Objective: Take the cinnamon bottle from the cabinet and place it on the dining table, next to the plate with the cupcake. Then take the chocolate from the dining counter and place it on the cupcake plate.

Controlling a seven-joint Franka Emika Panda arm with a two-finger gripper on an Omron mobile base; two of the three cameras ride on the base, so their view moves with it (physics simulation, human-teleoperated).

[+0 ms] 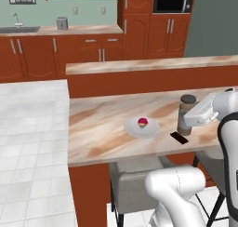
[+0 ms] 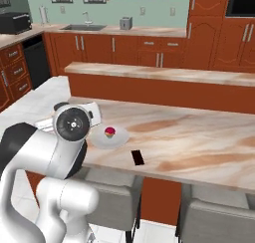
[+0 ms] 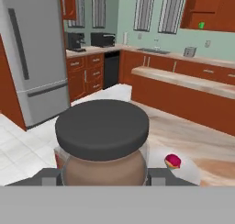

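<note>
My gripper (image 1: 185,121) is shut on the cinnamon bottle (image 1: 187,113), a brownish cylinder with a dark grey cap, held upright well up in the air. Its base is clear of the dining table. In the hand view the bottle (image 3: 102,140) sits between my fingers (image 3: 47,176). The white plate (image 1: 151,130) with the cupcake (image 1: 142,123) lies beyond the bottle, to its right in the hand view. The chocolate (image 1: 179,137), a flat dark bar, lies on the table well away from the bottle and to the right of the plate (image 2: 119,140) in the right base view. The cabinet (image 3: 209,7) stands open on the far wall.
A raised marbled ledge (image 1: 153,63) runs behind the table. Grey stools (image 1: 132,184) are tucked under the table's near edge. A green cup (image 3: 201,25) sits in the open cabinet. A steel fridge (image 3: 34,53) stands far left in the hand view.
</note>
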